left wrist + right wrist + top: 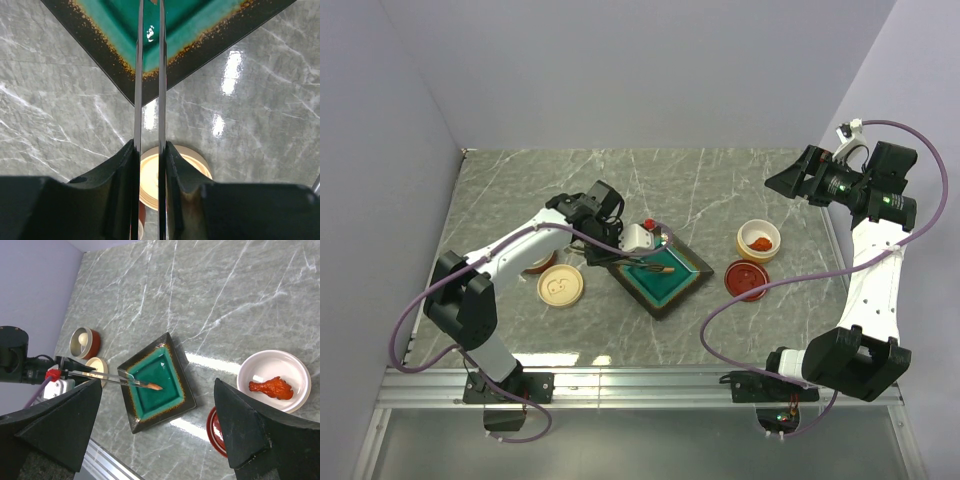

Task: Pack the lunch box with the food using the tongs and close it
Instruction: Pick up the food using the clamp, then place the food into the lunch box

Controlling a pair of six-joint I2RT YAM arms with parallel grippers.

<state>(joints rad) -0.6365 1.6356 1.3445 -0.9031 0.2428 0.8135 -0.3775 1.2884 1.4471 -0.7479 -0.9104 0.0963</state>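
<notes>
Bright, even light falls from overhead in every view. White glare patches lie on the marble table [75, 125] just beside the teal dish [210, 20], and one glints inside it. Nearest the lens, the left gripper [149, 147] looks dark and soft, and the tongs [138, 75] show as dark strips. Shadows stay faint.
</notes>
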